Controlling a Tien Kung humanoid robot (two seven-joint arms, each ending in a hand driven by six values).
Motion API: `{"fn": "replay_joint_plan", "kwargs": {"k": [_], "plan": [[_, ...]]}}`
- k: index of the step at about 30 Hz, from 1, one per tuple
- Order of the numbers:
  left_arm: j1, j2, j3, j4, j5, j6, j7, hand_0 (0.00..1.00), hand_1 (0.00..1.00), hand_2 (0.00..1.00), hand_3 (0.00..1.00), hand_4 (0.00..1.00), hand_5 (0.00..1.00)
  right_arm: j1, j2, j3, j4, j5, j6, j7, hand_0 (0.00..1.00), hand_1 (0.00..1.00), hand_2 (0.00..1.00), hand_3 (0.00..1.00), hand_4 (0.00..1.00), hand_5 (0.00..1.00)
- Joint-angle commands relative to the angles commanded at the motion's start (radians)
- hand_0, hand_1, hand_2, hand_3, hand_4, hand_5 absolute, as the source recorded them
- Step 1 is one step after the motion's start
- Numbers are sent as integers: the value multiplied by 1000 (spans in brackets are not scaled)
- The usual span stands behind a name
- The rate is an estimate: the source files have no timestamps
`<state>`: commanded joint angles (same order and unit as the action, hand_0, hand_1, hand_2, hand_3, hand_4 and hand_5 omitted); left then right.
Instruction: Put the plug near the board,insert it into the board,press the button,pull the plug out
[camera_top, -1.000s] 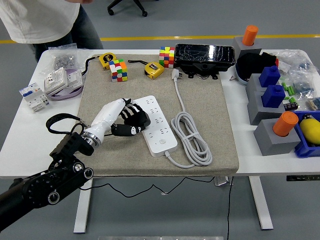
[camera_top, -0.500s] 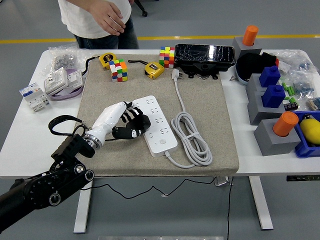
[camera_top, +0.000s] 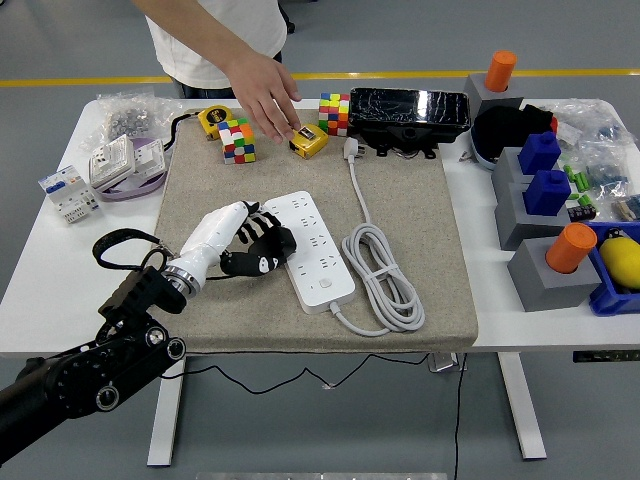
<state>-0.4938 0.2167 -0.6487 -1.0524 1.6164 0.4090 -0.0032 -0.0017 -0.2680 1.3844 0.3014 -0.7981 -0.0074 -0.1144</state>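
Observation:
The white power strip (camera_top: 318, 250) lies on the grey mat (camera_top: 400, 190), its round button (camera_top: 325, 284) near the front end. Its white plug (camera_top: 351, 148) lies loose at the mat's far side, unplugged, with the cable coiled (camera_top: 383, 268) to the strip's right. My left hand (camera_top: 262, 243) lies at the strip's left edge, its black fingers (camera_top: 280, 240) curled around a black plug with a black cable. The right arm is out of view. A person's hand (camera_top: 262, 95) reaches from the far side down onto the yellow tape measure (camera_top: 310, 142), just left of the plug.
Two colour cubes (camera_top: 237, 139) (camera_top: 334, 112), a second tape measure (camera_top: 212, 119) and a black wrapped box (camera_top: 408, 112) line the mat's far edge. Grey blocks with blue and orange pegs (camera_top: 548, 215) fill the right side. White electrical parts (camera_top: 100, 170) lie at the left.
The person's hand has come down from above the far edge to the yellow tape measure beside the plug. My left hand has stayed at the strip's edge.

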Motion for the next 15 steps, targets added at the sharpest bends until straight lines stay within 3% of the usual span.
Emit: {"fn": "replay_joint_plan", "kwargs": {"k": [15], "plan": [[6,1,-4,-2,14,-27,14,384,379,447,534,604,2,-1,1,8,2,-1,0,1,530,628,624,551,891,417]]}}
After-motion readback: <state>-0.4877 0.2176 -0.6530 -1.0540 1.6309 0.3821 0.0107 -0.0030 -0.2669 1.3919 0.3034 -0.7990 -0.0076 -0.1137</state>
